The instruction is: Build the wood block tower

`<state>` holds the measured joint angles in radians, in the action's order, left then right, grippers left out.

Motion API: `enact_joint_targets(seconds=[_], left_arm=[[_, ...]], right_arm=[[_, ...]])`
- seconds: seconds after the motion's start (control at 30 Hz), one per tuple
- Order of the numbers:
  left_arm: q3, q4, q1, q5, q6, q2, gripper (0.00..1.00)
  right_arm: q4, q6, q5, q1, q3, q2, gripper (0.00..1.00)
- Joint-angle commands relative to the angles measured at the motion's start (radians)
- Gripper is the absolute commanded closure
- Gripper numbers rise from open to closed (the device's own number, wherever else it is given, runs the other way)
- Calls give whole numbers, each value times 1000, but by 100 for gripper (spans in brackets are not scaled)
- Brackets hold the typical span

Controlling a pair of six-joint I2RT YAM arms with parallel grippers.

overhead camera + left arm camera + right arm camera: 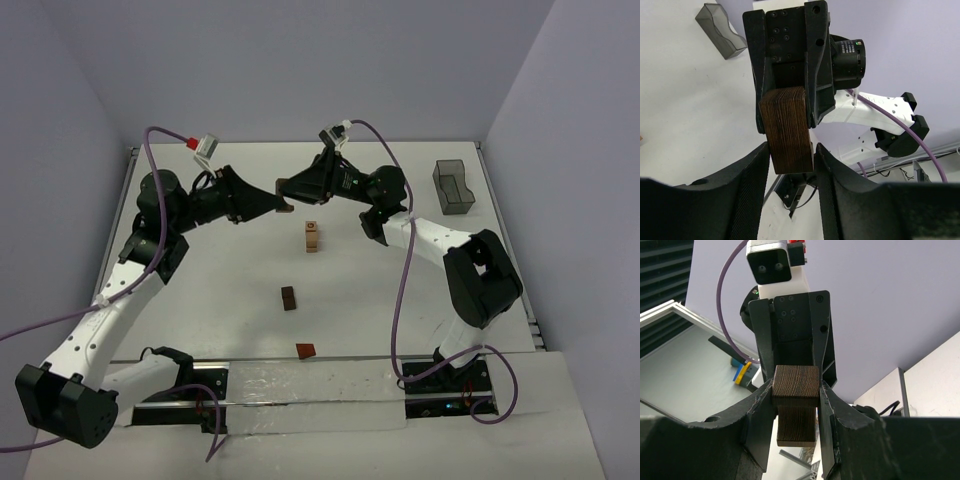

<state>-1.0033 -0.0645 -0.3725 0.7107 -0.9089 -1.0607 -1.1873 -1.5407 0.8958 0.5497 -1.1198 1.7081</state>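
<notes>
dark wood block (787, 130) | left gripper (791, 148) and right gripper (796, 390) both clamped on it | likely light, stiff, slick | pinch flat sides

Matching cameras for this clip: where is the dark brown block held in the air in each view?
Top external: dark brown block upper centre, up-left of the wood block tower.
Left wrist: mid-frame.
Right wrist: centre, slightly low.
Shared landmark: grey bin, top right in top external, top left in left wrist; absent from right wrist.
</notes>
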Motion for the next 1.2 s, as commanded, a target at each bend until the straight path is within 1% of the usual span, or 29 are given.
enact_joint_targets(seconds=[0.0, 0.07, 0.1, 0.17, 0.2, 0.23, 0.27, 0.3, 0.33, 0.37, 0.4, 0.43, 0.47, 0.53, 0.57, 0.6, 0.67, 0.73, 0.77, 0.8, 0.83, 0.9, 0.97, 1.03, 1.1, 1.17], left_arm=[[-66, -47, -13, -5, -2, -12, 56], [-67, -44, -14, -7, 0, -15, 62], [-67, -42, -15, -10, 2, -14, 67], [-63, -27, -16, -19, 10, -11, 85], [-60, -21, -17, -22, 13, -10, 90], [-58, -15, -17, -25, 17, -7, 96], [-57, -9, -17, -30, 23, -5, 99], [-57, -2, -17, -35, 31, -1, 100], [-56, 12, -17, -41, 43, 3, 100], [-55, 26, -17, -47, 54, 8, 100], [-55, 40, -17, -53, 64, 14, 100], [-55, 54, -17, -59, 74, 19, 100], [-56, 76, -17, -67, 88, 25, 100], [-58, 134, -17, -93, 124, 33, 100], [-68, 159, -17, -107, 165, 36, 100], [-83, 208, -17, -133, 199, 36, 100], [-107, 303, -17, -200, 242, 30, 100], [-153, 382, -17, -269, 301, 16, 100], [-179, 426, -18, -319, 321, 6, 100], [-199, 458, -19, -365, 329, -4, 100], [-214, 475, -21, -397, 331, -16, 100], [-301, 578, -31, -570, 319, -88, 100], [-341, 648, -33, -619, 295, -135, 100], [-371, 658, -42, -660, 263, -179, 100], [-400, 679, -57, -688, 248, -219, 100], [-428, 684, -94, -733, 240, -268, 100]], right_arm=[[-28, 5, -21, 9, -3, -21, 100], [-22, 7, -18, 9, -7, -21, 100], [-13, 9, -15, 8, -9, -21, 100], [20, 21, -8, 9, -12, -21, 100], [28, 25, -6, 10, -12, -22, 100], [34, 28, -5, 10, -12, -22, 95], [42, 30, -4, 10, -12, -22, 88], [48, 37, -1, 9, -14, -22, 79], [84, 49, 3, 8, -21, -25, 54], [115, 65, 5, 5, -25, -30, 32], [140, 82, 4, 2, -26, -35, 13], [154, 94, 3, -5, -26, -38, 5], [174, 113, 1, -14, -27, -41, 1], [227, 143, -3, -41, -29, -51, 0], [321, 206, -4, -69, -43, -56, 0], [430, 282, -10, -92, -64, -64, 0], [709, 483, -47, -123, -123, -84, 0], [984, 693, -136, -152, -198, -104, 0], [1130, 820, -212, -161, -241, -113, 0], [1237, 923, -286, -164, -276, -121, 0], [1265, 958, -326, -165, -283, -134, 0], [1410, 1142, -544, -167, -320, -172, 0], [1433, 1204, -637, -171, -312, -216, 0], [1453, 1266, -732, -172, -298, -252, 0], [1472, 1308, -785, -172, -295, -270, 0], [1510, 1348, -823, -174, -309, -277, 0]])
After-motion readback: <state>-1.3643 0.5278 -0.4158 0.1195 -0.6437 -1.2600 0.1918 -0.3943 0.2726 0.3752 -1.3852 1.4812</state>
